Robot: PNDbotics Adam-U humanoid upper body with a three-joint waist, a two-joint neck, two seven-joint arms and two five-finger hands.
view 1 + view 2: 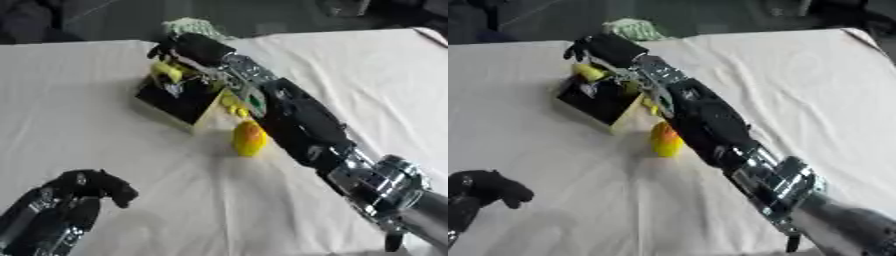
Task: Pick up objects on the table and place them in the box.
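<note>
My right arm reaches from the lower right across the table to the box [203, 114], which is dark inside with a tan side wall. My right hand [194, 47] hovers over the box's far end, its fingers curled down around a small yellow object [167, 71] held just above the opening. A yellow-orange rounded object [249, 139] lies on the white cloth right beside the box's near corner, next to my forearm. Small yellow pieces [234, 107] show at the box's right edge, partly hidden by the arm. My left hand [86, 188] rests idle at the lower left, fingers relaxed.
A pale green and white bundle [633, 27] sits at the table's far edge behind the box. The wrinkled white cloth [79, 115] covers the whole table. Dark floor lies beyond the far edge.
</note>
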